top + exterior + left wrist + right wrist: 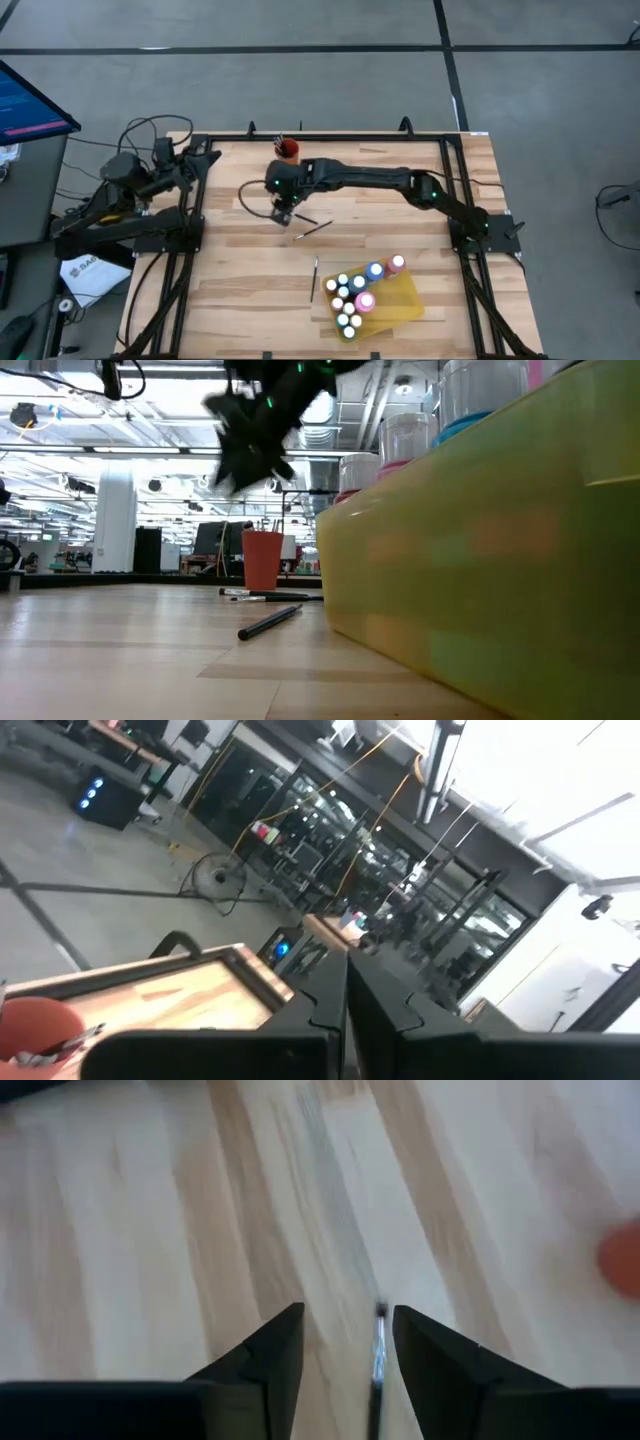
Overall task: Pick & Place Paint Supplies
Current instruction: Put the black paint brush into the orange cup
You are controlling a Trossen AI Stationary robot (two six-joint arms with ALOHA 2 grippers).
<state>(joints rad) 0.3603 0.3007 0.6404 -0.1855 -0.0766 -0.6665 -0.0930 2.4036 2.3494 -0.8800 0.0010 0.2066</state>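
Paint bottles (pixel 352 292) stand packed in the yellow tray (pixel 405 300) near the table's front edge; brushes sit in the orange cup (pixel 289 150). The right gripper (pixel 283 214), jaws apart above a thin paintbrush (pixel 378 1342), hangs mid-table; left gripper (pixel 347 1020) shut

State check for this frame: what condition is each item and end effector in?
Left end effector: shut, empty, parked at the left edge of the table.
Right end effector: open, thin brush on the table below its fingers, not clamped.
Orange cup: upright, brushes inside.
Paint bottles: upright, capped, on the yellow tray.
Loose paintbrushes: lying flat on the table.
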